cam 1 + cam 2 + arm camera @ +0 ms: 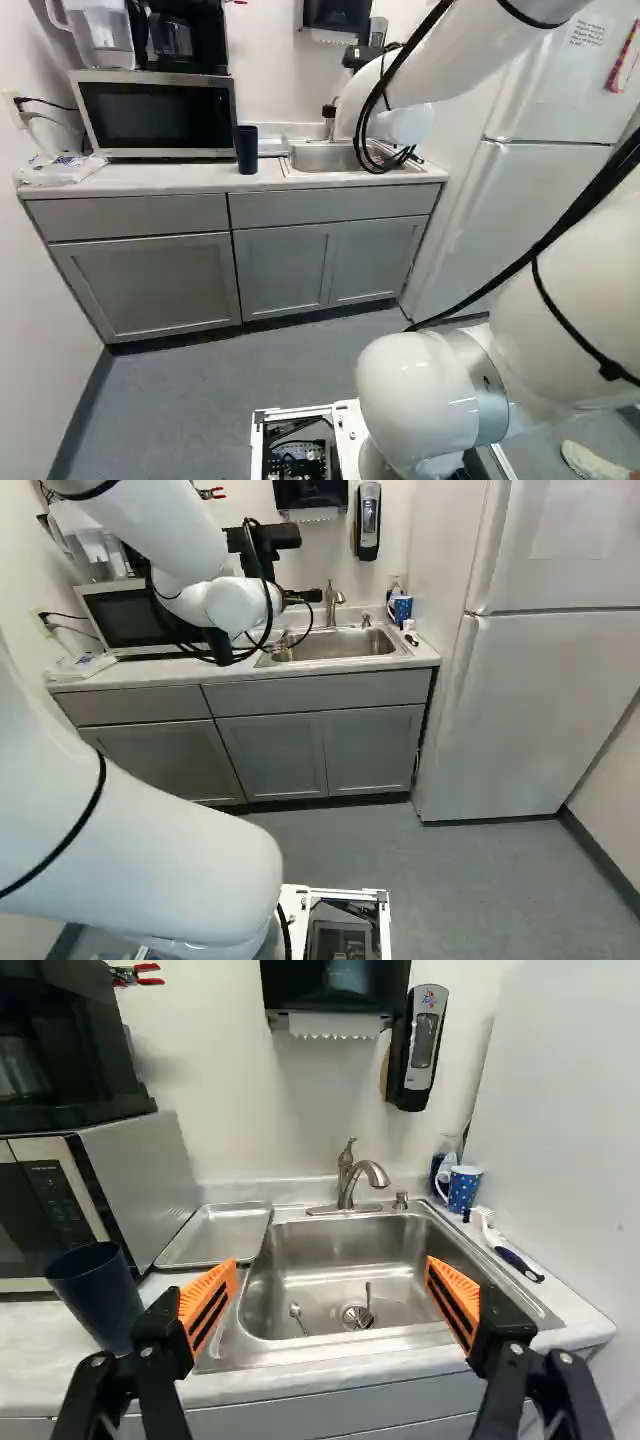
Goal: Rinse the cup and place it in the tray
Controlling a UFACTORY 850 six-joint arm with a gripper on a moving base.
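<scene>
Your gripper (264, 552) had its fingers spread wide; the dark blue tumbler (247, 150) showed above left of centre in the left base view, hidden in the right.

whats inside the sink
A spoon and a drain strainer, with a thin upright stem by it that I can't identify. One orange pad of the jaws hides part of the sink, so nothing can be told there.
</scene>
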